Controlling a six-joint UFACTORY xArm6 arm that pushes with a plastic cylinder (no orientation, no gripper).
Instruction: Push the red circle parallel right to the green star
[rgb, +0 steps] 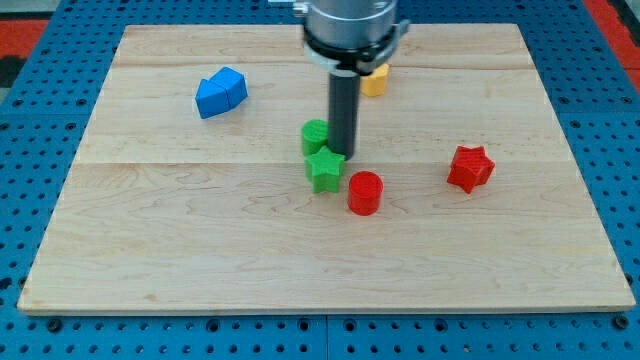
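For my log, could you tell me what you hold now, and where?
Nothing is held: my tip only pushes, and sits just above-right of the green star, up-left of the red circle.

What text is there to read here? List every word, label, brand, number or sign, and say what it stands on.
None: no readable text in the camera view.
The wooden board, the green star, red circle, red star, blue block, green block and yellow block carry no markings.
My tip, just above the green star's right side, is plain dark.
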